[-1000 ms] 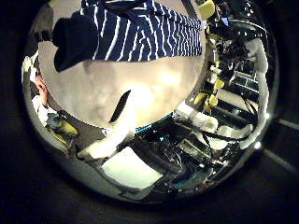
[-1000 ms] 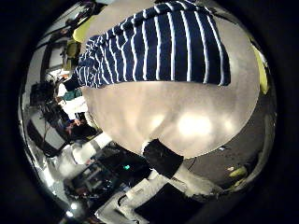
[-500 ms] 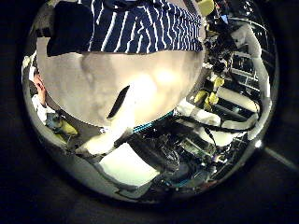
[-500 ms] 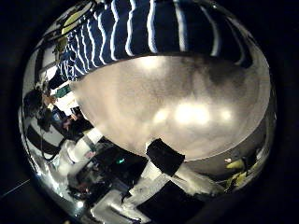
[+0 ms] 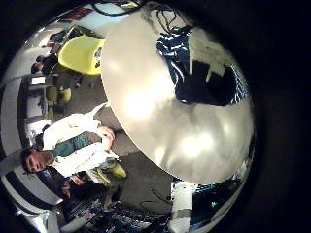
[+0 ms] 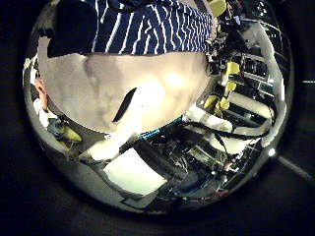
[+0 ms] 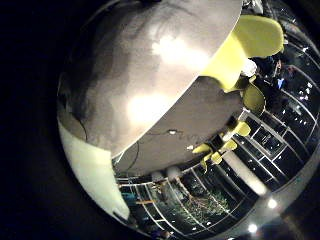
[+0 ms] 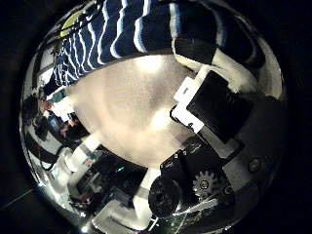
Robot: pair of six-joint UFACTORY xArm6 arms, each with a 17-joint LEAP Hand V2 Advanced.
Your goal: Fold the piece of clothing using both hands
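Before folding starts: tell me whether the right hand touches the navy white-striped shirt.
Cannot tell. In the right thumb side palm view, a finger reaches toward the striped shirt, but contact isn't plain.

Clothing (image 6: 148, 25) on the table (image 6: 118, 84)

I see a round table (image 5: 146, 107) under the cameras, and yellow chairs (image 7: 255, 35) beside it.

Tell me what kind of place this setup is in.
Probably a robotics lab or workshop. A striped garment lies on a round table, yellow chairs stand around it, and equipment racks crowd the floor nearby.
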